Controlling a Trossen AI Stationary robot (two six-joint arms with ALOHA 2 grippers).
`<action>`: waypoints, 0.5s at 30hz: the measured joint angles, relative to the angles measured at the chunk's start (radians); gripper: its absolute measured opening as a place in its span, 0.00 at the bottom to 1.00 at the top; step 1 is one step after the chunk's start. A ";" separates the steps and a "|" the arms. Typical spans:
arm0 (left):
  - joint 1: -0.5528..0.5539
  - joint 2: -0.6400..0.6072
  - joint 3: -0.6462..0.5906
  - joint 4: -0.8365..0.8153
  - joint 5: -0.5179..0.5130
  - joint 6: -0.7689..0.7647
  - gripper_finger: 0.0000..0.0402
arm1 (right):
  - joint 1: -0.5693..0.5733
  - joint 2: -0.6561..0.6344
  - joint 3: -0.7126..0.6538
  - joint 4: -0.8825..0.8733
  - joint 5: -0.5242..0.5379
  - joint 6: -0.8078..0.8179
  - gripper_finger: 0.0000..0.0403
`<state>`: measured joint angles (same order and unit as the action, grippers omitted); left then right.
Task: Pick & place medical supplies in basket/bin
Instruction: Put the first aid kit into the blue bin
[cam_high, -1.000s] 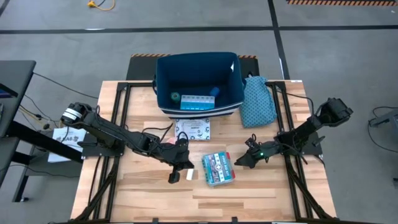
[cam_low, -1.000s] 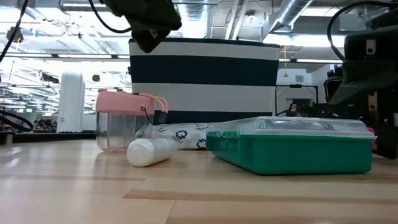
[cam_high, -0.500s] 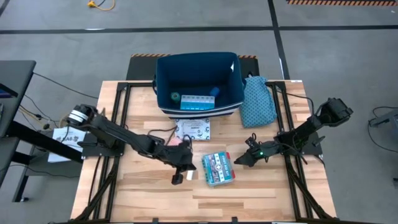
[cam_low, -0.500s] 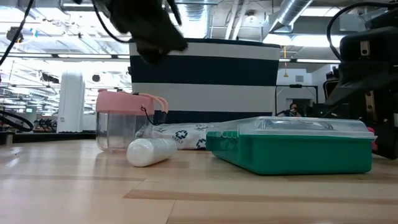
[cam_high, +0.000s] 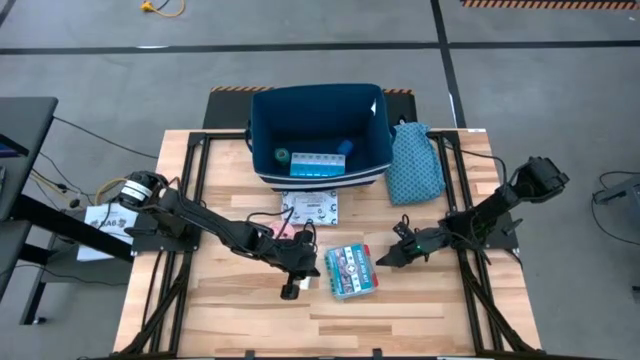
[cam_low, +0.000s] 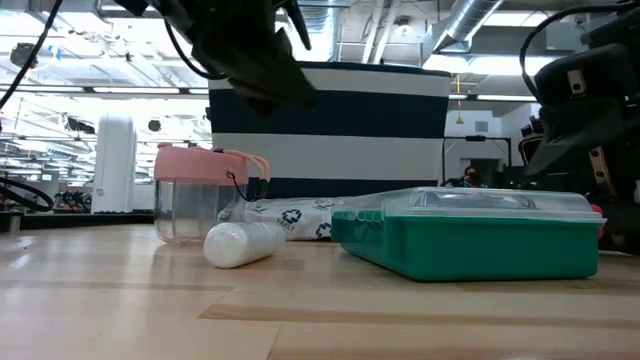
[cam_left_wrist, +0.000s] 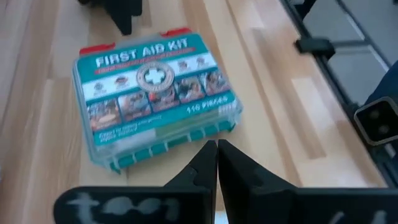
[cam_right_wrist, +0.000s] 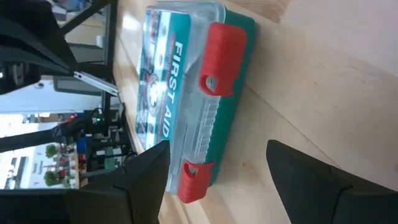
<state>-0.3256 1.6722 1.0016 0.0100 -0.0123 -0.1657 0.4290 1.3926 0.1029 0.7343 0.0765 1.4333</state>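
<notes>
A teal first aid kit (cam_high: 351, 270) lies flat on the wooden table between my two grippers. It also shows in the left wrist view (cam_left_wrist: 155, 93) and in the right wrist view (cam_right_wrist: 186, 106). My left gripper (cam_high: 298, 278) hovers shut and empty just left of the kit, above a white stick (cam_low: 245, 243) lying on the table. My right gripper (cam_high: 386, 258) is open and empty to the right of the kit, its fingers (cam_right_wrist: 146, 168) pointing at the kit's red latches. A pink-lidded clear cup (cam_low: 200, 195) stands by the stick. The navy striped bin (cam_high: 320, 145) stands at the far edge and holds a few supplies.
A white printed packet (cam_high: 310, 208) lies flat between the bin and the kit. A teal patterned fabric pouch (cam_high: 415, 165) lies right of the bin. Bare wood lies along the table's near edge (cam_high: 330, 325).
My left gripper has moved toward the table's right edge and a little down, closer to the first aid kit. It has stayed above the table. The kit, the cup and the stick have not moved.
</notes>
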 joint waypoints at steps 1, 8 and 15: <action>0.000 0.000 0.000 -0.012 0.001 0.005 0.00 | 0.000 0.000 0.008 -0.017 0.000 0.000 0.65; -0.001 0.046 0.008 -0.023 0.030 0.060 0.00 | 0.000 0.001 0.042 -0.082 -0.004 0.001 0.65; 0.000 0.099 0.019 -0.049 0.027 0.121 0.00 | 0.000 0.001 0.044 -0.097 -0.016 0.010 0.65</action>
<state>-0.3256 1.7715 1.0210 -0.0388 0.0150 -0.0444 0.4294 1.3936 0.1464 0.6372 0.0604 1.4435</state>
